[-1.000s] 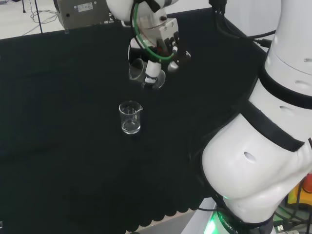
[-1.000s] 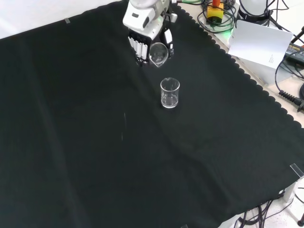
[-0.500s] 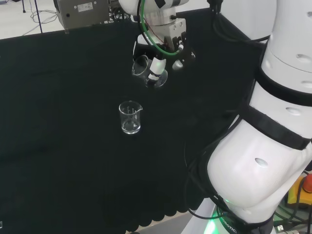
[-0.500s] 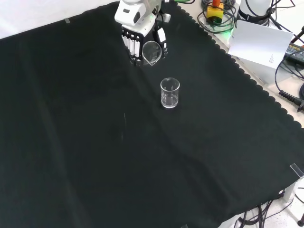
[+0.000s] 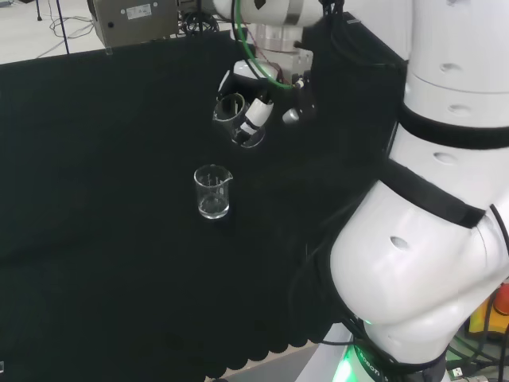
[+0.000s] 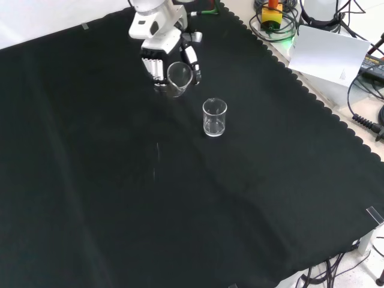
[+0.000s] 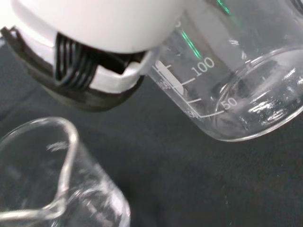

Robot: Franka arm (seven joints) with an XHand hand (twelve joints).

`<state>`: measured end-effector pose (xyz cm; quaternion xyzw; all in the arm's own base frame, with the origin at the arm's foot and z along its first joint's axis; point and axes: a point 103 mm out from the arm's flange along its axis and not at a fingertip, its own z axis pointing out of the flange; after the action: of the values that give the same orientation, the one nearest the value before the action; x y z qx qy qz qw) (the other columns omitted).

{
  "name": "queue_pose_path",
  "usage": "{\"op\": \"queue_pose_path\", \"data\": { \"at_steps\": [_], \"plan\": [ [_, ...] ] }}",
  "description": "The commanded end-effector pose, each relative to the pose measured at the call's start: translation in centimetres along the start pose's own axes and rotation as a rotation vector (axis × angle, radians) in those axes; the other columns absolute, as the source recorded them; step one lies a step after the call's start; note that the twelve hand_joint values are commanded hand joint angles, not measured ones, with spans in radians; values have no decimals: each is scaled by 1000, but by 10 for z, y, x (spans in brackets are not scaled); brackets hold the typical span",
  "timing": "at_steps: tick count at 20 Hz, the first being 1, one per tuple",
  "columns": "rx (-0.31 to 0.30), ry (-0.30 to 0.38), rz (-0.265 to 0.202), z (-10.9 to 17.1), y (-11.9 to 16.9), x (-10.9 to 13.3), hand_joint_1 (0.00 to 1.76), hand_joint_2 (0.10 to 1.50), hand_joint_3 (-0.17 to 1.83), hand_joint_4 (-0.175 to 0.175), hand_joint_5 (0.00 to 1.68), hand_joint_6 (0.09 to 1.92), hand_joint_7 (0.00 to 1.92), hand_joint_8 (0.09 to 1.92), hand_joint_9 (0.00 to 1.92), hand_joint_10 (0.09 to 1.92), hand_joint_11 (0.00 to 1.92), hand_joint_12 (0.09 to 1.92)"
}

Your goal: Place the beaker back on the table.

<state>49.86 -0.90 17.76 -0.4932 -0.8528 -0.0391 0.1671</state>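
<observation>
Above black cloth point(image 6: 90, 180), robot hand point(image 6: 157, 57) curled round tilted clear glass beaker point(image 6: 178, 78), seemingly empty; second cylindrical beaker point(image 6: 214, 117) upright nearby.

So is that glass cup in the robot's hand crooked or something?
Yes. The beaker held in the hand is tilted and up off the black cloth, not standing. The other beaker stands upright on the cloth. No spill or break shows.

We note a white arm point(image 5: 429, 263) of rounded glossy links, ringed by black bands at the joints. A green cable point(image 5: 245, 49) runs along the wrist. The hand point(image 6: 157, 51) is white-shelled with black ribbed sections; green light glows at the base point(image 5: 350, 368).
</observation>
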Motion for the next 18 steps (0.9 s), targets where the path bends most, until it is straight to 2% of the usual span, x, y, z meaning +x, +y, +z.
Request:
{"op": "queue_pose_path", "data": {
  "at_steps": [1,9,18],
  "plan": [
    [-108,124,-51,24,37,-39,1329,615,628,-175,1425,345,1486,294,1753,164,1457,647],
    [-113,168,-79,41,55,-48,1326,649,579,-175,1398,377,1456,332,1731,134,1421,641],
    [-105,189,-56,60,62,-60,1322,679,538,-175,1368,422,1424,380,1719,113,1397,643]
  ]
}}
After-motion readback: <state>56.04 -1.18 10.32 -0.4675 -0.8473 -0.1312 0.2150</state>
